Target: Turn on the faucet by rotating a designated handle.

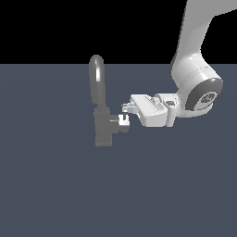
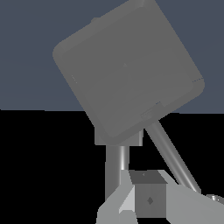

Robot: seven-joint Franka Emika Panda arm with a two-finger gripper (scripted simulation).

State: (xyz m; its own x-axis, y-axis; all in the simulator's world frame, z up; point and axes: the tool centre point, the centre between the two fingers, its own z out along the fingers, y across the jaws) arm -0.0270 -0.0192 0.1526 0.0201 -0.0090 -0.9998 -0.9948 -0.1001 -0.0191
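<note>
The handle [image 1: 121, 124] is a short grey stub sticking out sideways from the blocky body of the faucet [image 1: 102, 125], toward the exterior view's right, at about three o'clock from the body. The faucet stands upright on the dark blue-grey counter [image 1: 55, 185], a little to the exterior view's left of the scene's centre, and its narrow arched spout [image 1: 96, 78] rises toward twelve o'clock from the body.

The gripper [image 1: 124, 114] reaches in level from three o'clock, its white fingertips [image 1: 123, 118] right at the outer end of the handle. One tip lies against the stub's upper edge; whether they actually touch is hard to tell at this size. I cannot tell whether the jaws are apart or together, as the exterior view shows them only as a small white cluster and the wrist view catches just one finger's pad.

In the wrist view the faucet body [image 2: 127, 72] fills much of the picture as a large tilted grey block, with a grey cylindrical stem [image 2: 117, 168] and a thin slanting rod [image 2: 170, 157] running from it toward the finger [image 2: 148, 199] close to the camera.

Behind the gripper, the white arm [image 1: 194, 83] bends up and away toward one o'clock
</note>
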